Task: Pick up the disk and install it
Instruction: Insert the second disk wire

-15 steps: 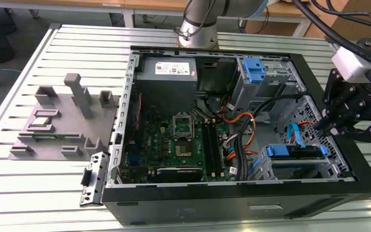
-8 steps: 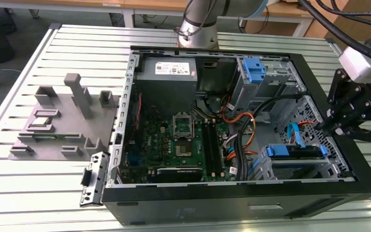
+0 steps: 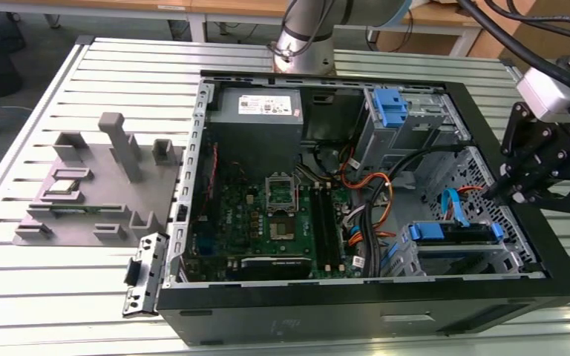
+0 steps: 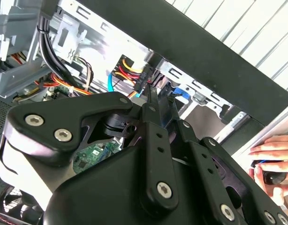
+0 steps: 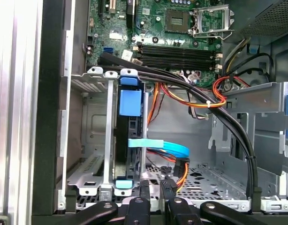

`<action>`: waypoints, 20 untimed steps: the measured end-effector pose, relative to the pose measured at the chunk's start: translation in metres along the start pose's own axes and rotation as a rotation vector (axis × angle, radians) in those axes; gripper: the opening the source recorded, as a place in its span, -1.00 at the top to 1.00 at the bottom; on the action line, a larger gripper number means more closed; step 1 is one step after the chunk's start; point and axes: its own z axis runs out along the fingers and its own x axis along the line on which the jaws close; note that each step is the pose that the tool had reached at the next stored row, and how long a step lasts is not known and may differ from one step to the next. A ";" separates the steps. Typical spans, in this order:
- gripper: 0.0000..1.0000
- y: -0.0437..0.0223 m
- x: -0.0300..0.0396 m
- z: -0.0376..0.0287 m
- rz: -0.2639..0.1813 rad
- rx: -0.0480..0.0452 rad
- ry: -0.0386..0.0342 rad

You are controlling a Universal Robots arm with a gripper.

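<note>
The disk [image 3: 450, 232] sits inside the open computer case, slotted on edge in the drive cage near the exterior view's right, its blue rails showing. In the first wrist view the disk [image 5: 133, 136] stands between the cage's metal uprights, with a blue rail tab at its end. My gripper [image 3: 510, 194] hovers over the case's right wall, a little above and beside the cage. Its black fingers are slightly open, with nothing between them, in both wrist views [image 5: 155, 187] [image 4: 155, 96]. It is not touching the disk.
A light-blue flat cable [image 5: 167, 147] and orange-red wires run beside the disk; thick black cables [image 5: 191, 89] cross above. The grey power-supply box [image 3: 255, 107], a blue latch [image 3: 389, 107] and the motherboard [image 3: 265, 222] fill the case. A grey fixture [image 3: 97, 185] stands left. A person's hand [image 4: 270, 159] rests outside the case.
</note>
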 end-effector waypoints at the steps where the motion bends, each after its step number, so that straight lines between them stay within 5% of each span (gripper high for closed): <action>1: 0.53 -0.0001 -0.0014 0.0002 0.000 0.0000 0.0000; 11: 0.53 -0.0005 -0.0147 0.0049 0.000 0.0000 0.0001; 20: 0.53 -0.0007 -0.0180 0.0111 0.000 -0.0003 0.0017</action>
